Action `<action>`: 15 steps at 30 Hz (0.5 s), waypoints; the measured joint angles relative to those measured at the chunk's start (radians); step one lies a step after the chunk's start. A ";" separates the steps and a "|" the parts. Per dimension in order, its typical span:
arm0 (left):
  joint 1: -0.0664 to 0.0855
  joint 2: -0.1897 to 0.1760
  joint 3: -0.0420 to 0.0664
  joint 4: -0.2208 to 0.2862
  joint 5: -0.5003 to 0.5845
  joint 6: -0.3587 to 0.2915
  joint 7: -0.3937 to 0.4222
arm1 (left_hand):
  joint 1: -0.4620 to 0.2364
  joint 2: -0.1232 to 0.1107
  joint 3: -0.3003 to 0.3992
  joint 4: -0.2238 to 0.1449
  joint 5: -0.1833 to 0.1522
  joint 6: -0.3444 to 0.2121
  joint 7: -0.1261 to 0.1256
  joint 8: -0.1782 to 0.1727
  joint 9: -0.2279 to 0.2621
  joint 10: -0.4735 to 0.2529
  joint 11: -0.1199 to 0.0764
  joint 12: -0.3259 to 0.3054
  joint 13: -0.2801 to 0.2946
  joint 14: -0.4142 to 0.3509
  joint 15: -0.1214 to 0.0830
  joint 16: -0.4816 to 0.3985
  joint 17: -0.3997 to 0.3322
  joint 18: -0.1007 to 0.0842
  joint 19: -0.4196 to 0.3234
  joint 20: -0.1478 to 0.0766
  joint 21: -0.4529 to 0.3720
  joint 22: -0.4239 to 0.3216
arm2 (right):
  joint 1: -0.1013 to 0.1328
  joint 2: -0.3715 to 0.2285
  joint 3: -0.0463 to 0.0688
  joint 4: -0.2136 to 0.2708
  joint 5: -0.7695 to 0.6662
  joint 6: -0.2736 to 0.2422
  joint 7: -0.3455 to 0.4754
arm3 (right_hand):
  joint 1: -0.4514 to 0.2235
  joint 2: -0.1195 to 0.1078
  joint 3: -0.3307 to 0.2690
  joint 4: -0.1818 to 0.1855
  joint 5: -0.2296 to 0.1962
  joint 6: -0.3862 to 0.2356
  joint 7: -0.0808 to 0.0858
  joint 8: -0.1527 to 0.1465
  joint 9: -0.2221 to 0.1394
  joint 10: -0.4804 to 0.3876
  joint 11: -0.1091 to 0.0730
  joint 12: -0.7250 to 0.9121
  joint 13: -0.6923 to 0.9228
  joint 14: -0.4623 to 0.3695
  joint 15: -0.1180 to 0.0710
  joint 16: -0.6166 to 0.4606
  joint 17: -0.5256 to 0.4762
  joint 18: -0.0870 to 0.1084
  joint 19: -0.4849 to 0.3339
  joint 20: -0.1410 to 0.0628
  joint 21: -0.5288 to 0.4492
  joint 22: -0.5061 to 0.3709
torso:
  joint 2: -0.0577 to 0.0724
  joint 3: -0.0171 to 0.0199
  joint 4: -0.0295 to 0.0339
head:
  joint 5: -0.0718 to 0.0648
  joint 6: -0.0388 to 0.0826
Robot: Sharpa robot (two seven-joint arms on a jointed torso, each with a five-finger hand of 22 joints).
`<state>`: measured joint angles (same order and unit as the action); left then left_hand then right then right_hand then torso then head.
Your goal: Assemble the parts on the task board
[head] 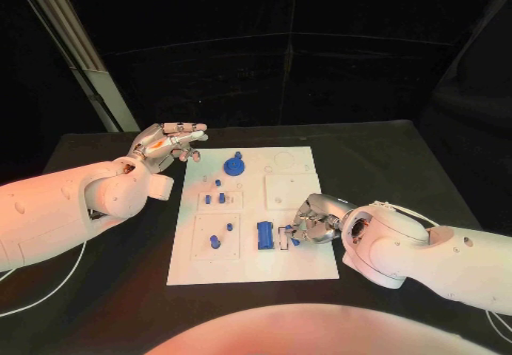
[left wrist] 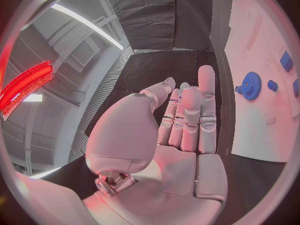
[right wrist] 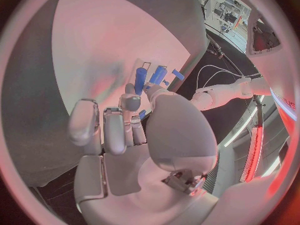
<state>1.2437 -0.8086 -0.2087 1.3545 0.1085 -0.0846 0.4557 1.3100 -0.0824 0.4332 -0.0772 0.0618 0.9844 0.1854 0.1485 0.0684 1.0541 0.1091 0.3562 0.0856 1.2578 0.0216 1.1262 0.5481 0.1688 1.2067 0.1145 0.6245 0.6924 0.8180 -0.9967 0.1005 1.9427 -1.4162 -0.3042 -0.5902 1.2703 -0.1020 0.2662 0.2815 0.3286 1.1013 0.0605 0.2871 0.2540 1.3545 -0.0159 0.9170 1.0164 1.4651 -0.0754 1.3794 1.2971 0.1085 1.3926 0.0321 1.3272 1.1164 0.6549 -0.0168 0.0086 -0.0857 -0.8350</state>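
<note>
The white task board (head: 251, 259) lies in the middle of the black table. On it are a blue gear (head: 236, 163), several small blue pegs (head: 221, 197) and a long blue block (head: 263, 234). My right hand (head: 313, 223) is low over the board's right side, just right of the block. Its thumb and one finger pinch a small blue part (head: 289, 233), which also shows as a small blue part (right wrist: 142, 114) between the fingertips. My left hand (head: 169, 144) hovers off the board's far left corner, fingers apart and holding nothing; the gear (left wrist: 251, 85) lies to the right of its fingertips.
Raised white sub-plates (head: 289, 191) with holes and slots cover the board. A pale metal post (head: 91, 66) stands behind the table at the far left. Bare black table (head: 395, 170) surrounds the board on all sides.
</note>
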 measured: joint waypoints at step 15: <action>0.000 0.000 0.000 0.003 0.000 0.000 -0.001 | 0.000 0.000 0.000 0.000 0.000 0.000 0.000 0.000 0.000 0.000 0.000 0.000 0.000 0.000 0.000 0.000 0.000 0.000 0.000 0.000 0.000 0.000 | 0.000 0.043 0.000 -0.031 -0.002 0.012 -0.009 | -0.006 0.006 -0.015 -0.004 0.006 0.009 -0.002 0.000 0.002 0.010 -0.003 0.024 0.026 0.000 0.000 0.005 0.011 0.000 0.004 -0.004 0.000 0.007 | -0.003 0.0029 -0.0025 | 0.003 -0.007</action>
<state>1.2440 -0.8091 -0.2087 1.3570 0.1085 -0.0846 0.4550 1.3100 -0.0824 0.4332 -0.0772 0.0618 0.9844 0.1854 0.1485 0.0685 1.0541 0.1090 0.3561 0.0856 1.2578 0.0216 1.1262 0.5482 0.1688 1.2067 0.1145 0.6245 0.6925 0.8180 -0.9532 0.1005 1.9117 -1.4183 -0.2926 -0.5993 1.2642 -0.0958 0.2515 0.2771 0.3351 1.1106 0.0580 0.2871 0.2556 1.3642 -0.0186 0.9410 1.0423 1.4651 -0.0753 1.3845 1.3080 0.1085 1.3961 0.0285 1.3274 1.1233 0.6523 -0.0139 0.0061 -0.0826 -0.8422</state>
